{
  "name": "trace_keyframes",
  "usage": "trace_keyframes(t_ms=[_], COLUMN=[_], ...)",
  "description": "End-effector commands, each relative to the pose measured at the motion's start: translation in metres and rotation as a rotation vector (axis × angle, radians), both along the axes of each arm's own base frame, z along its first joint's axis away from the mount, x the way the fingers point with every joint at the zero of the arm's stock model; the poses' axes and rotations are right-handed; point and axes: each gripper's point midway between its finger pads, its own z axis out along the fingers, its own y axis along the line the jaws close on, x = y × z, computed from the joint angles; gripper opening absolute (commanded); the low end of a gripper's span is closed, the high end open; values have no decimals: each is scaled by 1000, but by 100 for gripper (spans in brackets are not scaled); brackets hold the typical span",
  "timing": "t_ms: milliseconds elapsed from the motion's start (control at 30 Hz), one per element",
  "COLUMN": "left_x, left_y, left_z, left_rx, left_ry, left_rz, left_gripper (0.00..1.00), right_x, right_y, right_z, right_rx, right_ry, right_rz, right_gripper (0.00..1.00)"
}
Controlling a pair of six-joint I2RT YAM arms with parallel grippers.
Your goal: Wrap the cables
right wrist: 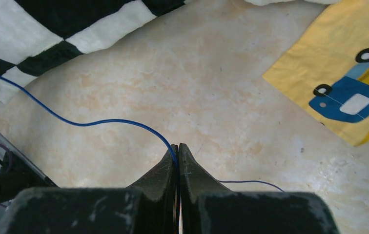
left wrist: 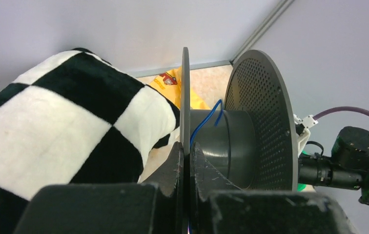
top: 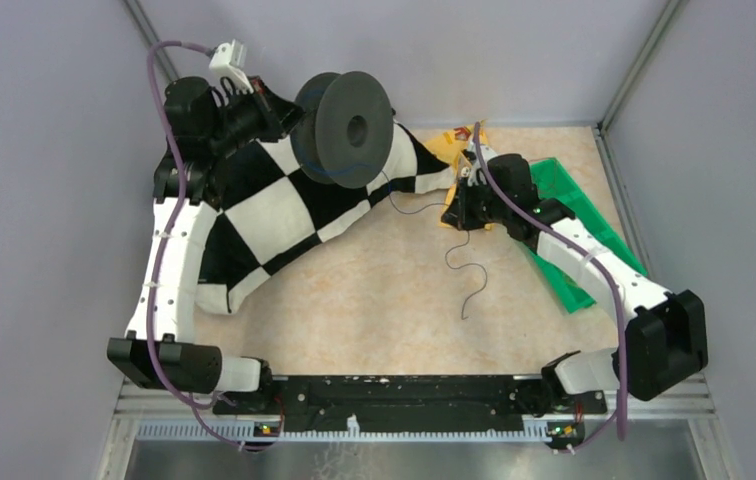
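Observation:
A dark grey spool (top: 339, 140) is held up off the table at the back left, and my left gripper (top: 296, 122) is shut on its thin rear flange. In the left wrist view the fingertips of the left gripper (left wrist: 186, 151) pinch that flange edge, and a blue cable (left wrist: 206, 122) crosses the spool's hub (left wrist: 238, 141). The thin cable (top: 414, 195) runs from the spool to my right gripper (top: 457, 212), and its loose tail (top: 469, 275) curls on the table. In the right wrist view the right gripper (right wrist: 177, 146) is shut on the blue cable (right wrist: 99, 122).
A black-and-white checkered cloth (top: 284, 205) lies under the spool and spreads toward the left arm. A yellow printed cloth (top: 449, 145) lies at the back beside a green bin (top: 564, 210) under the right arm. Walls close in the left, back and right sides.

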Motion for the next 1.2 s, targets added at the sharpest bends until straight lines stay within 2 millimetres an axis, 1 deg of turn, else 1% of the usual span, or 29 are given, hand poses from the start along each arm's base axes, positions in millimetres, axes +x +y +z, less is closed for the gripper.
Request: trace_keyframes(t_ms=[0,67,167,300,367,500,600,667,800,867,967,1033,1133,1167], left_x=[-24,-24,-16,-8,-4,0,0,0,0,1,-1,-3,-4,-4], left_y=[15,23,35,34,30,26,29,29,29,29,26,26,35,42], left_z=[54,58,60,56,53,48,48,49,53,51,51,51,52,53], left_rx=[-99,-130,-169,-240,-259,-265,-255,-239,-212,-222,-235,-232,-182,-172], left_ry=[-178,-214,-222,-192,-172,-142,-141,-145,-131,-111,-104,-99,-108,-114], left_rz=[90,142,224,233,210,197,210,207,180,162,137,125,160,165], left_gripper=[0,0,0,0,0,0,0,0,0,0,0,0,0,0], right_x=[3,-12,-38,-74,-82,-84,-87,-85,-77,-78,-81,-78,-73,-72], right_y=[32,40,49,65,67,65,65,60,34,30,32,31,34,36], right_z=[42,43,37,24,15,4,6,2,-27,-41,-56,-62,-65,-67], right_rx=[135,150,145,146,161,171,176,158,45,24,51,47,63,73], right_ry=[-95,-90,-44,11,35,60,60,64,105,125,150,155,160,164], right_rz=[118,154,208,291,291,258,261,230,86,66,50,29,6,1], right_gripper=[0,0,0,0,0,0,0,0,0,0,0,0,0,0])
